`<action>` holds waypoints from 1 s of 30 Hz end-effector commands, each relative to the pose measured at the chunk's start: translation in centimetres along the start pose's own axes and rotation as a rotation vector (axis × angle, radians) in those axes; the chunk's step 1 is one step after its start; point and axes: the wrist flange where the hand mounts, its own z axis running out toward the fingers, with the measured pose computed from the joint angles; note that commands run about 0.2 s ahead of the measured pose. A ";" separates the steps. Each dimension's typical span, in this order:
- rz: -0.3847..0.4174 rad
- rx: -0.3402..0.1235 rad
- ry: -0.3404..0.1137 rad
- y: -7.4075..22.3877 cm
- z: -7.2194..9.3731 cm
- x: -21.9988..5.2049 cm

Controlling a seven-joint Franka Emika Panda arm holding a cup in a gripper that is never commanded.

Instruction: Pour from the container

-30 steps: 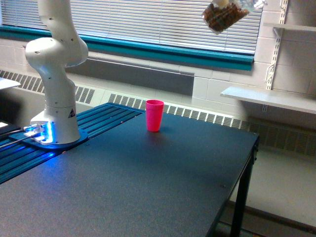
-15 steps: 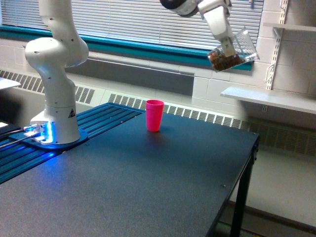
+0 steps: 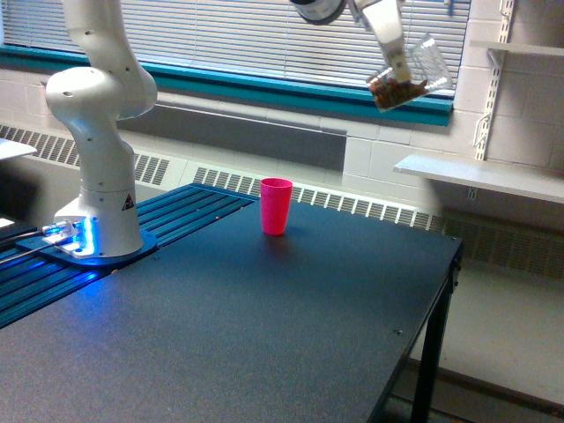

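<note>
Compared with half a second ago, the container (image 3: 411, 74) sits a little higher in the upper right of the frame, and it was higher still a second ago. It is a clear cup held tilted, its open mouth toward the right and its base, with brown granular bits gathered there, toward the lower left. The gripper (image 3: 398, 60) is clamped on the container's side, one white finger running down across its wall. The arm's last link enters from the top edge, angled down to the right; its white base (image 3: 97, 176) stands at the left on the blue slatted platform. The pink cup (image 3: 275, 205) stands upright on the table at frame centre, well below and left of the container
</note>
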 end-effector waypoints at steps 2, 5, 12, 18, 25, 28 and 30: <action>-0.011 -0.037 -0.006 0.1 -1.2 -3.4; -0.030 -0.049 -0.011 0.0 -1.7 -5.3; -0.083 -0.080 -0.030 -0.6 -2.3 -9.4; -0.108 -0.096 -0.032 -1.2 -3.0 -12.2; -0.121 -0.110 -0.040 -1.4 -3.6 -15.3; -0.136 -0.122 -0.046 -1.4 -3.8 -16.7; -0.148 -0.132 -0.051 -1.3 -4.0 -17.6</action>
